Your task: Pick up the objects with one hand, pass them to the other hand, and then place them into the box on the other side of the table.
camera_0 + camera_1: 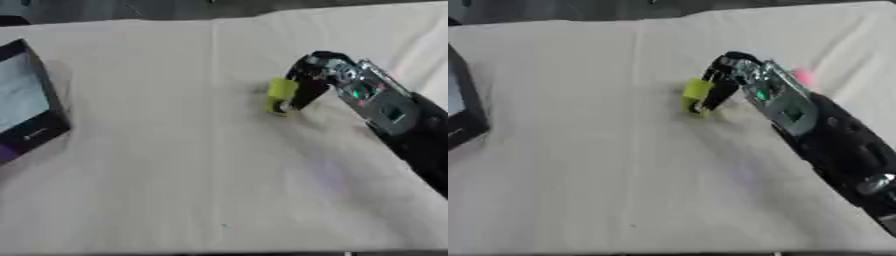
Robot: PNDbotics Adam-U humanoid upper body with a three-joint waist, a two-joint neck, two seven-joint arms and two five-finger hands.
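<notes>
yellow-green object: small, blocky, upright-ish, on the tabletop right of centre, bottom edge touching or just off the cloth, cannot tell which
right hand: comes in from the right edge, arm slanting up-left; dark fingers curled down over the right side of the yellow-green object, pinching it; silver wrist with green light just behind
left hand: in neither view
pink spot: small, just beyond the right wrist, right eye view only, shape unclear
box: at the left edge, well apart from the yellow-green object, dark walls, pale inside, tilted in view, partly cut off
tabletop: covered in cream cloth, vertical crease running down the middle, creases at the far right
far edge: dark strip beyond the cloth, blurred
</notes>
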